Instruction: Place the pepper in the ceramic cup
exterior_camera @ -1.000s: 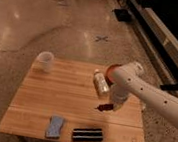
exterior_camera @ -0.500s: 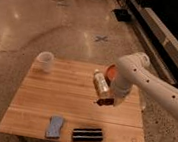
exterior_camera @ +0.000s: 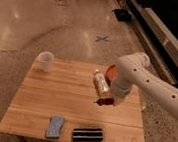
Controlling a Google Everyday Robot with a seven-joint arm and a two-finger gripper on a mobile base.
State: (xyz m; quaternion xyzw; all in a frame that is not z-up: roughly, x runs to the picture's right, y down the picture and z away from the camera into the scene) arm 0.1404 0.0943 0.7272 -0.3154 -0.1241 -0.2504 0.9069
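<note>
Along the near edge of the counter [exterior_camera: 31,104], a blue cloth [exterior_camera: 55,126] and a black block [exterior_camera: 88,134] side by side, both off the line of the work. Farther in, right of centre, the tool [exterior_camera: 103,99] well above the boards, closed on the pepper [exterior_camera: 107,102] as far as can be judged: a small dark red shape pinched at its tip, clear of the wood. Just behind, a white bottle [exterior_camera: 101,82], tilted, whether propped or lying unclear, close against the white arm [exterior_camera: 132,75]. Behind that, an orange-red bowl [exterior_camera: 109,73], half hidden by the arm. At the far left corner, well apart from all this, the cup [exterior_camera: 45,61], upright, mouth up.

Step in hand, by judgement: the carry to the cup, with the drop not yet done. Lift first, enough to clear the rim with the hanging end of the pepper and not only with the tool. Ease away from the bottle before swinging left, to avoid rolling it with the wrist. Cross the middle of the counter on a diagonal, left and away. Stop centred over the mouth, not over the near wall. Turn the pepper end-down if possible, to avoid bridging the rim sideways. Lower to put its tip inside, then let go; from high up, likely a bounce out or a tipped cup. Withdraw straight up, clear of the rim.
</note>
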